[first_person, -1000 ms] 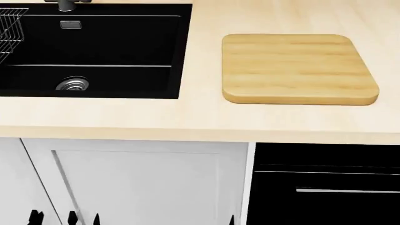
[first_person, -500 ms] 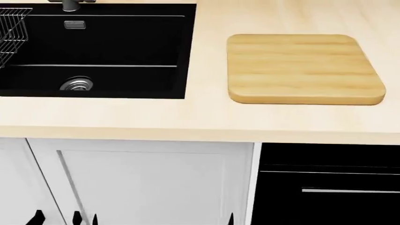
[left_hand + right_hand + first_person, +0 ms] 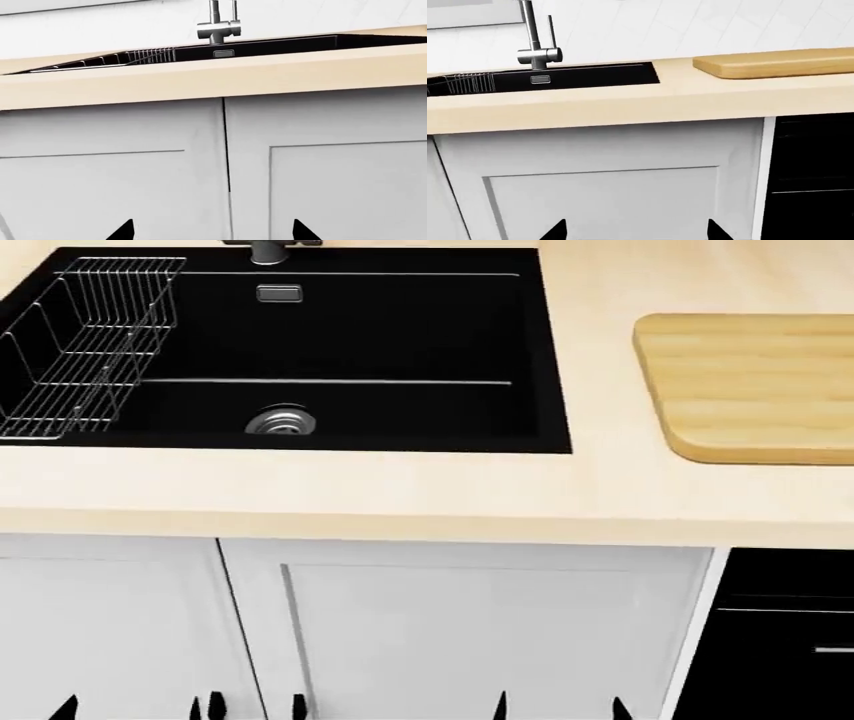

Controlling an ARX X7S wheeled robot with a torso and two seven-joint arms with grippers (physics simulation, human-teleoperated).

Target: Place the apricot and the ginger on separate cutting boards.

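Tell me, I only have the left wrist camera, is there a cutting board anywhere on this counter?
Observer: Yes, a light wood cutting board lies on the counter, to the right of the sink and apart from it.
Operator: Anything on it?
Observer: The part in view is bare. Its right end runs out of both the head and right wrist views.
Operator: Any sign of the apricot or the ginger?
Observer: Neither shows in any view. The sink holds only its drain and a wire rack.
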